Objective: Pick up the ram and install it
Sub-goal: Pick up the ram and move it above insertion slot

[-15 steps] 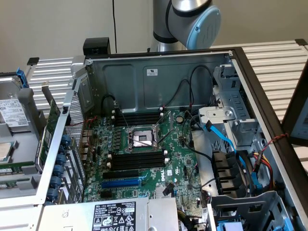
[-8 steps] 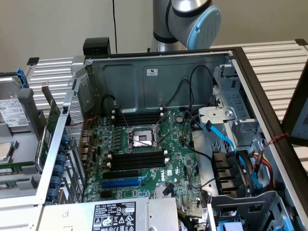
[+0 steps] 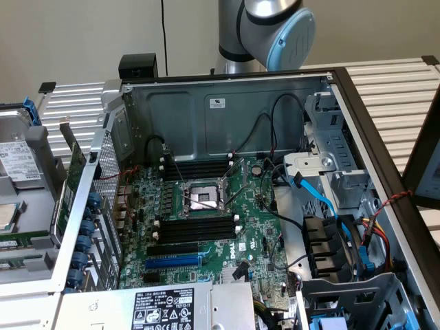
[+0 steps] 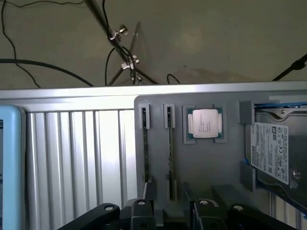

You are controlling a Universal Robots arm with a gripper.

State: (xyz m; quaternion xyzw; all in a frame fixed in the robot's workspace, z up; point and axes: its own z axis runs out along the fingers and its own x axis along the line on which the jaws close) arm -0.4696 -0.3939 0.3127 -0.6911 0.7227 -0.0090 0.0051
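The gripper (image 4: 170, 208) hangs over a gray tray (image 4: 211, 167) that rests on a ribbed metal tabletop (image 4: 72, 158). Its black fingers (image 4: 204, 211) are spread wide and grasp nothing. The ram (image 4: 169, 148) stands on edge in a narrow slot of the tray, apart from the fingers, and its near end lines up with the gap between them. A second stick (image 4: 145, 148) stands in a parallel slot just beside it. On the other side of the ram, a processor (image 4: 205, 123) lies flat in a square recess. A hard drive (image 4: 271, 151) with a white label lies in a bay beyond the processor. In the exterior view, the tray lies at the exterior view's left, outside an open computer case (image 3: 206, 103). The motherboard (image 3: 254, 227) lies flat in the case. Long black memory slots (image 3: 196, 227) run on two opposite sides of the processor socket (image 3: 201, 198). A blue slot (image 3: 172, 262) lies near the black slots. A joint of the arm (image 3: 275, 27) is in view behind the case's rear wall.
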